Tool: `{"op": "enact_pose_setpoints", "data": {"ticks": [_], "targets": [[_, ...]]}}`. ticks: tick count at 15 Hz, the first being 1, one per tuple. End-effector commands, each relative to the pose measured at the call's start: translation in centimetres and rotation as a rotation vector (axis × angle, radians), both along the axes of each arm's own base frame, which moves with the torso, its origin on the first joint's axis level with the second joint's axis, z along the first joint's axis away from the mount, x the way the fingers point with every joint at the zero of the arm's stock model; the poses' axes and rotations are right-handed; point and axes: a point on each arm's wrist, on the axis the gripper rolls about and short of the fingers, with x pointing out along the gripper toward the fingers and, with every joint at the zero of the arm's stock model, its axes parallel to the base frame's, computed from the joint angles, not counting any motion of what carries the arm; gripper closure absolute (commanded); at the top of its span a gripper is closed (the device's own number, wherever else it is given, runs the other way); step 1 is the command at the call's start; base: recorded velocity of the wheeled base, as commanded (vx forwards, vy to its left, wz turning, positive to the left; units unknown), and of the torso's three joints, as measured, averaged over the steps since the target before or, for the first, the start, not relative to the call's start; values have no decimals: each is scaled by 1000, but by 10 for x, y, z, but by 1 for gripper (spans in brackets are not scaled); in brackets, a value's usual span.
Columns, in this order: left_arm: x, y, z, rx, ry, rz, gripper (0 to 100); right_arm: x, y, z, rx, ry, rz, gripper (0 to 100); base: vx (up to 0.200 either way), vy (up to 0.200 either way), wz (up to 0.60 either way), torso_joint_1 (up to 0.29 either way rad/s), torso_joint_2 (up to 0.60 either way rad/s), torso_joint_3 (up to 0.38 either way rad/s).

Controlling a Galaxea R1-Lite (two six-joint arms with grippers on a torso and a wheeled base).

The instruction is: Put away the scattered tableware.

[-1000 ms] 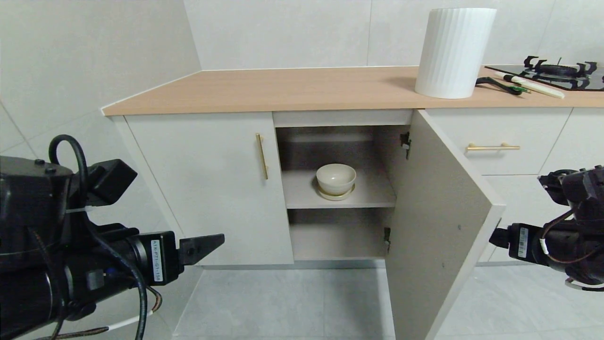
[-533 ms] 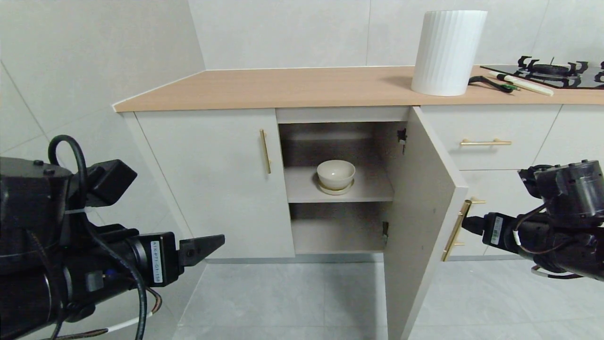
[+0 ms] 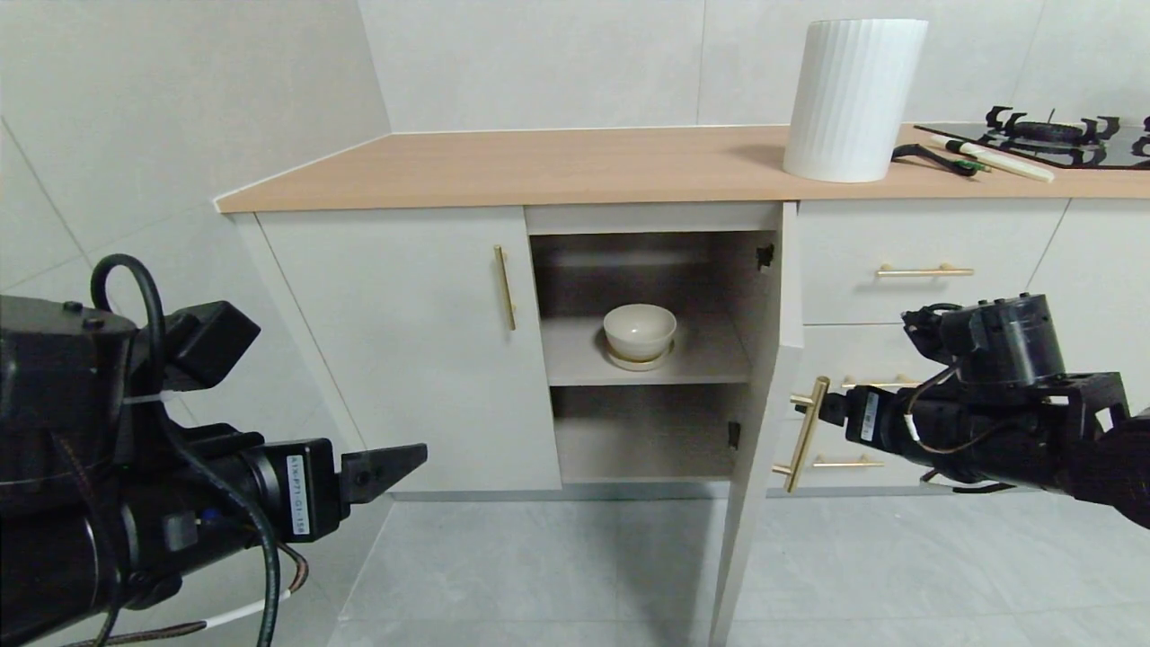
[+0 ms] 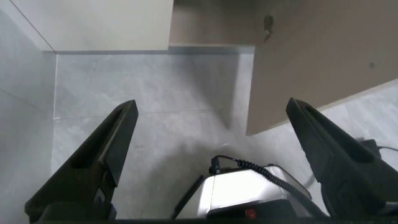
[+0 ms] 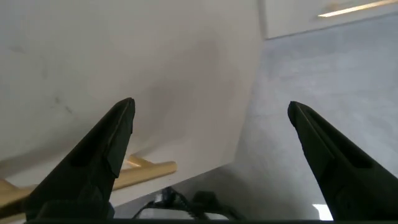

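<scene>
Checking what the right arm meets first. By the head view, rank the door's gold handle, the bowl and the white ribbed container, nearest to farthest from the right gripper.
From the right gripper:
1. Gold handle, on the open door, just ahead of it.
2. Bowl, on the cabinet shelf, to its left.
3. White ribbed container, up on the countertop.

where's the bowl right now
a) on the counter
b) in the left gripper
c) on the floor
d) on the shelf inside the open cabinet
d: the bowl sits on a small plate on the shelf, behind the open cabinet door.
</scene>
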Motion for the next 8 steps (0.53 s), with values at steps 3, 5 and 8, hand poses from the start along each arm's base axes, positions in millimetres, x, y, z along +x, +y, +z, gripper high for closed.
{"op": "enact_pose_setpoints", "data": {"ticks": [3, 5, 8], "targets": [[1, 0, 2, -12, -24, 3, 0, 36, 33, -10, -63, -21, 112, 0, 0, 0, 0, 0, 0, 0], [0, 0, 2, -14, -26, 3, 0, 52, 49, -13, -63, -34, 161, 0, 0, 0, 0, 0, 0, 0], [0, 0, 2, -12, -27, 3, 0, 65, 62, -16, -58, -48, 192, 0, 0, 0, 0, 0, 0, 0]]}}
